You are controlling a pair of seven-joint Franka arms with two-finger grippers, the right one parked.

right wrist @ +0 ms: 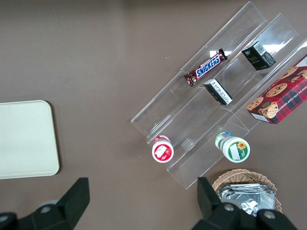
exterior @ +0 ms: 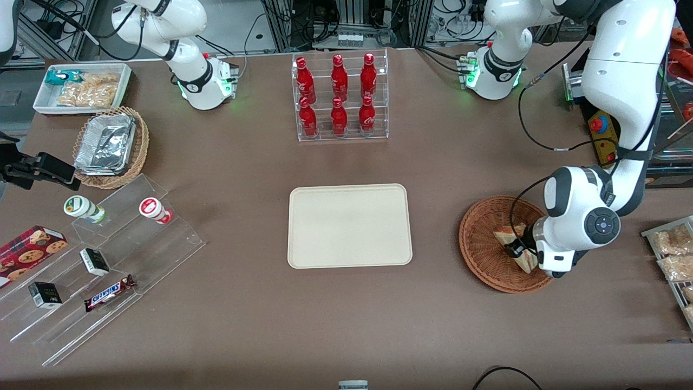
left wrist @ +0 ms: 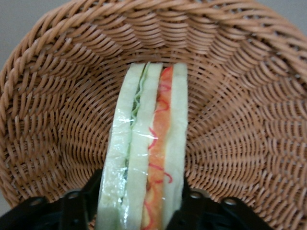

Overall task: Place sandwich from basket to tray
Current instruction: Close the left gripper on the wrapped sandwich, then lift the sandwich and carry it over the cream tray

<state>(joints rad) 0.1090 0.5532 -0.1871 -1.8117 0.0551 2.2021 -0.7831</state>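
The sandwich (exterior: 510,233) is a wrapped white-bread wedge with orange, red and green filling, lying in the round reddish-brown basket (exterior: 481,246) toward the working arm's end of the table. My gripper (exterior: 518,251) reaches down into the basket. In the left wrist view its black fingers (left wrist: 84,199) press against both bread faces of the sandwich (left wrist: 148,153), so my gripper (left wrist: 141,199) is shut on it, with the woven basket (left wrist: 240,120) all around. The cream-beige tray (exterior: 349,225) lies bare at the table's middle, beside the basket; the tray (right wrist: 24,139) also shows in the right wrist view.
A clear rack of red bottles (exterior: 340,97) stands farther from the front camera than the tray. Toward the parked arm's end are a tan wicker basket with foil containers (exterior: 111,146), a white snack bin (exterior: 81,86) and a stepped acrylic shelf (exterior: 97,265). Bagged snacks (exterior: 674,252) lie beside the basket.
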